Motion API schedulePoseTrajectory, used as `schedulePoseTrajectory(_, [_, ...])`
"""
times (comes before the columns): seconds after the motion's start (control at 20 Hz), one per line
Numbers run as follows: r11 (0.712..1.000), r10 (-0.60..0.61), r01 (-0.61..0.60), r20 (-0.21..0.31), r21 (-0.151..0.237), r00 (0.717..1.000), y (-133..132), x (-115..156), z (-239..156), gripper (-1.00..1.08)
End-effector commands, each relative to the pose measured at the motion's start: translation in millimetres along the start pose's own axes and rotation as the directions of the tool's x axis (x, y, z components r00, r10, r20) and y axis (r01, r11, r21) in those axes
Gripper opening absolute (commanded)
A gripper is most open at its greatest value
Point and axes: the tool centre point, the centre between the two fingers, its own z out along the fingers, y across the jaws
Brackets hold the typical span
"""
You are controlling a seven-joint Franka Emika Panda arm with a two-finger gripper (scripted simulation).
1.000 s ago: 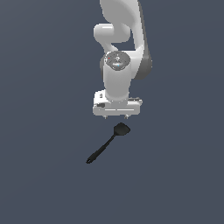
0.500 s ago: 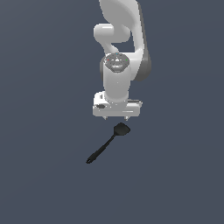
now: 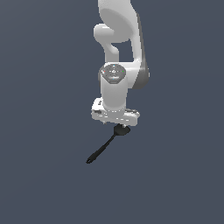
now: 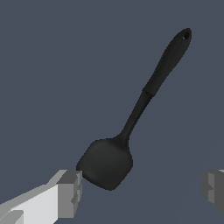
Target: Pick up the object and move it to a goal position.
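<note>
Hovering jaws spread, seemingly above spatula point(image 4: 131, 118).

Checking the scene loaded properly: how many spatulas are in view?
1. The single black spatula lies on the floor just below the open gripper, its head between the fingers and nearer one. Nothing else shows; the arm could hide more.

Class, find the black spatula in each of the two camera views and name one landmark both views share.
Exterior view: the all-black spatula with a long thin handle lies below the white arm, head tucked under the end effector, handle running toward the exterior view's lower left.
Wrist view: the spatula fills the picture's middle, head between the grey fingertips, which stand wide apart.
Shared landmark: the handle's hanging hole.
</note>
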Motion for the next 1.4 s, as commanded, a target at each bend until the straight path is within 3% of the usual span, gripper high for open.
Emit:
schedulePoseTrajectory(0.0, [0.998, 0.069, -0.069, -0.003, 0.001, 0.998, 2, 7, 10, 1.0])
schedulePoseTrajectory(0.65, [0.919, 0.393, -0.393, -0.032, 0.002, 0.919, 12, 41, 58, 1.0])
schedulePoseTrajectory(1.0, [0.889, 0.458, -0.458, -0.04, 0.002, 0.888, 14, 48, 68, 1.0])
schedulePoseTrajectory(1.35, [0.888, 0.46, -0.46, -0.04, 0.002, 0.887, 14, 48, 73, 1.0])
